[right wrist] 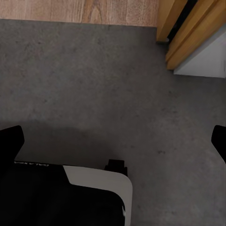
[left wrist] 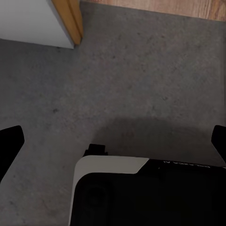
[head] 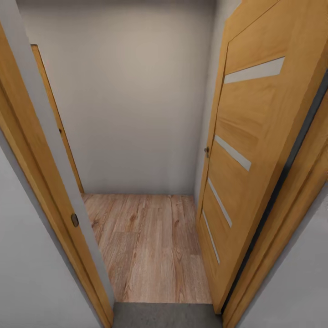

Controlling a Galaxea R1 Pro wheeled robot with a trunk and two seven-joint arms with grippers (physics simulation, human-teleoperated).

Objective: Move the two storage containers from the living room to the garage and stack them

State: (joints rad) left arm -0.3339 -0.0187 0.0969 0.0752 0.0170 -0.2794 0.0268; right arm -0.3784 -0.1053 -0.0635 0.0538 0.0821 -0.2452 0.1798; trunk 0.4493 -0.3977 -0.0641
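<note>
The two storage containers are out of view. In the left wrist view my left gripper (left wrist: 114,143) is open, its black fingertips (left wrist: 9,146) wide apart over the dark grey concrete floor (left wrist: 141,70) with nothing between them. My right gripper (right wrist: 114,141) is open too and hangs empty above the same floor (right wrist: 94,70). Both hang just above my black-and-white base (left wrist: 141,193), which sits at a doorway threshold.
Ahead, a narrow passage with light wood-plank flooring (head: 150,246) ends at a pale grey wall (head: 132,100). An open wooden door (head: 246,173) with frosted strips stands on the right. A wooden door frame (head: 41,182) is close on the left. A strip of concrete (head: 164,315) lies at the threshold.
</note>
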